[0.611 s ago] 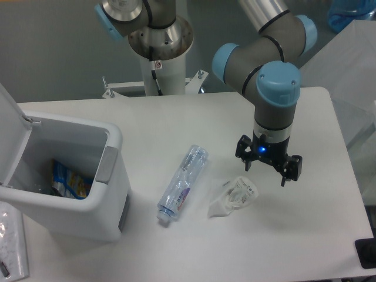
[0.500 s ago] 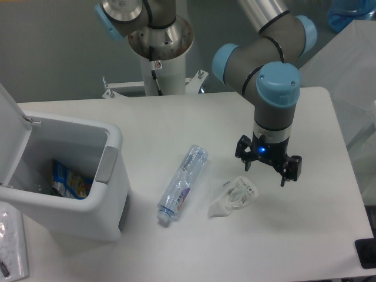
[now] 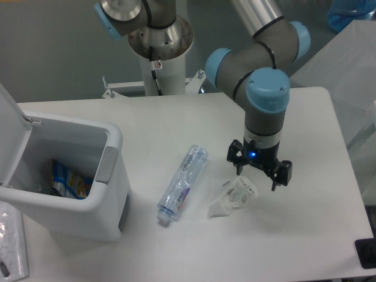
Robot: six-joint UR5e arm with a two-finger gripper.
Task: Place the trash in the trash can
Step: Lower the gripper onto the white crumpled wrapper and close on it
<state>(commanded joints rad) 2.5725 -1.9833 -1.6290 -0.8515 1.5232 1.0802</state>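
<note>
**Gripper poised over the wrapper, bin lid up**

The crumpled clear wrapper (image 3: 234,197) lies on the white table (image 3: 176,123), right of centre and toward the near side. Just to its left, not touching it, the crushed bottle (image 3: 183,183) lies on its side, its white cap toward the near edge and its base pointing away to the far right. Neither piece of trash is in the trash can (image 3: 70,194) yet.

The gripper (image 3: 258,174) hangs high above the wrapper's right edge, pointing straight down with its jaws apart and nothing between them. That stance suits a top-down pick: the wrapper is low and flimsy, so closing on it from above looks like the intent.

The trash can stands at the left, well apart from both pieces. Its lid (image 3: 10,126) is tipped back, leaving the mouth clear for a drop from above. A blue packet (image 3: 69,180) already rests inside.
</note>
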